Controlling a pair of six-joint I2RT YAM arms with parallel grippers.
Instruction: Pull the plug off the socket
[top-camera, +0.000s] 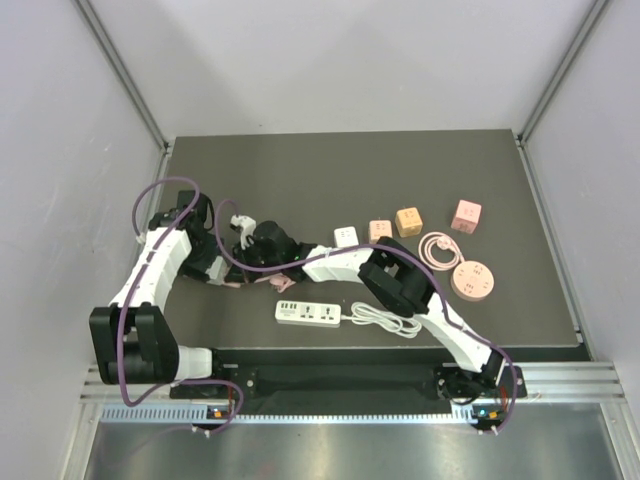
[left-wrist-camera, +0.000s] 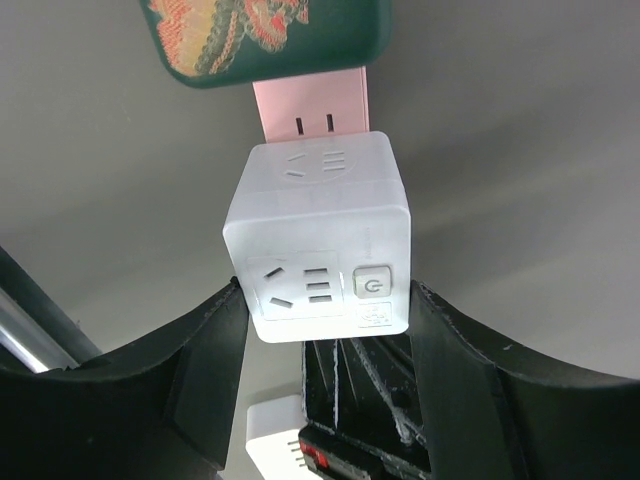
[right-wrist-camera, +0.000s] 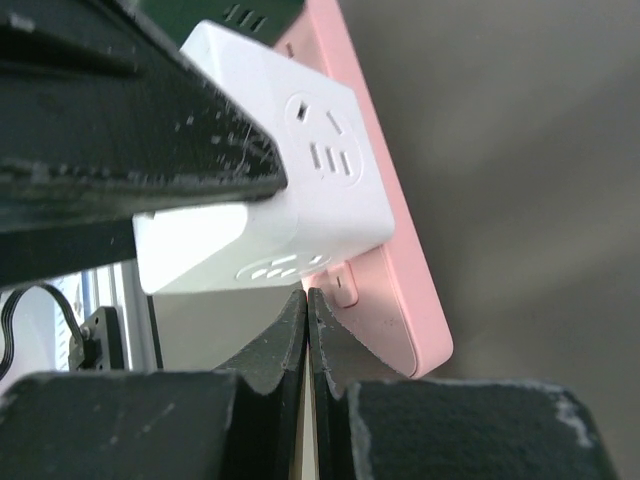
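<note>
White cube plug (left-wrist-camera: 318, 235), power-symbol button (left-wrist-camera: 371, 284) | left gripper (left-wrist-camera: 327, 300) clamps it | right gripper (right-wrist-camera: 307, 296) closed

We see the plug, a white cube adapter (left-wrist-camera: 320, 240) with rounded edges, seated with its back against the flat face of the socket, a pink power strip (left-wrist-camera: 312, 100). The cube's face toward the left wrist camera carries a three-pin outlet, a stack of short slots and a square power button; the adjoining face shows another set of pin holes. From the right wrist we find the cube (right-wrist-camera: 290, 190) flush against the strip (right-wrist-camera: 395, 250), no gap showing between them. The strip is long and thin with a rounded end. The left gripper (left-wrist-camera: 328, 300) clasps the cube's two opposite sides.
</note>
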